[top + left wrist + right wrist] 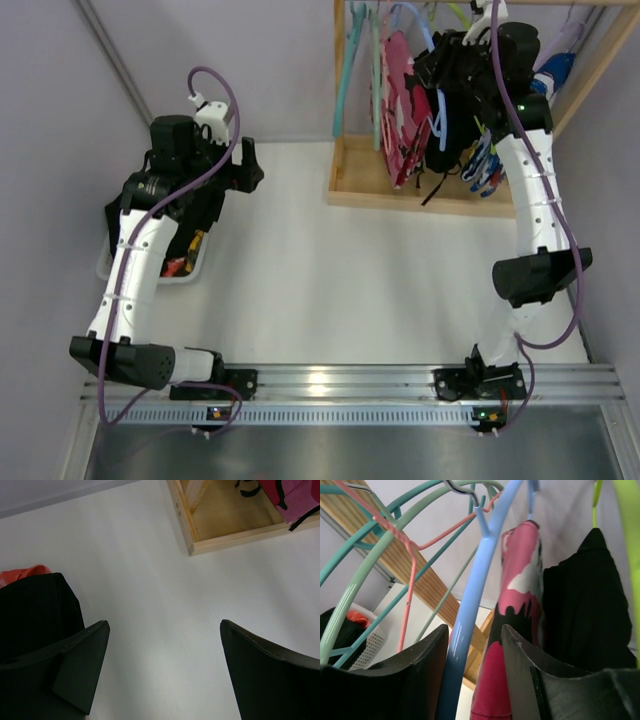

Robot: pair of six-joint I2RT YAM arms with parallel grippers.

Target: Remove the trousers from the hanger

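Right pincer [474, 632] is set half-closed around the blue hanger [470, 600], nothing clamped yet. The pink camouflage trousers [517, 580] are hung just beside it inside the wooden rack [350, 180]. Cloth should probably be pinched and slid downward, not plastic. Left pincer [165, 630] is seen wide open, empty, outside the rack.
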